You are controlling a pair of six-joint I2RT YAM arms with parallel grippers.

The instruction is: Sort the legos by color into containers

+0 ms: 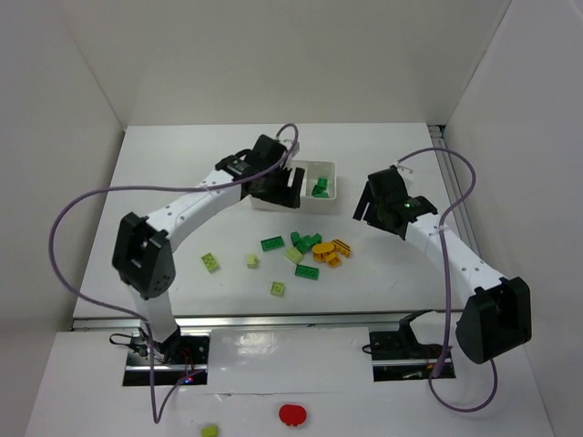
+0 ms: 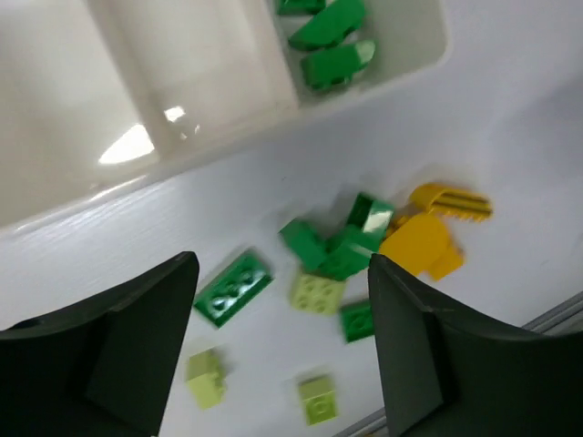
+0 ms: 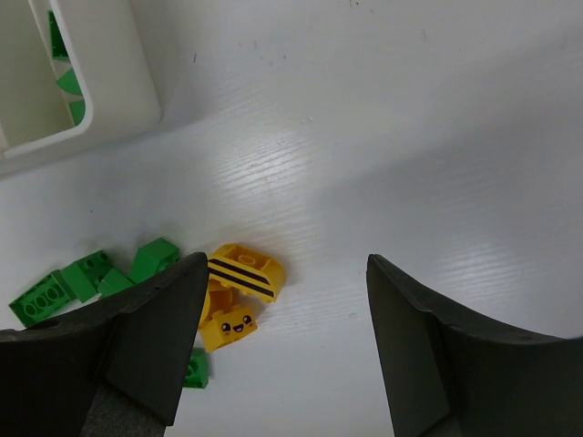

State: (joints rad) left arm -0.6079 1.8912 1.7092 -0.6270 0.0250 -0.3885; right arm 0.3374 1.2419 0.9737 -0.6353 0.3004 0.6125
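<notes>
The left arm (image 1: 196,205) rises from seven o'clock and reaches toward one o'clock, its left gripper (image 2: 282,273) spread wide and empty. The right arm (image 1: 451,255) leans from five o'clock toward eleven, its right gripper (image 3: 286,271) likewise wide apart.

Green, lime and yellow legos (image 1: 271,243) lie scattered on a white worktop (image 1: 182,168), near a white tray (image 1: 331,167).

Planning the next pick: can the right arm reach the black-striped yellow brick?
Probably yes. The open right hand hangs over the white table, and the black-striped yellow plastic brick lies uncovered close beside one finger. A yellow smiley-face brick touches it, which may crowd the grip.
</notes>
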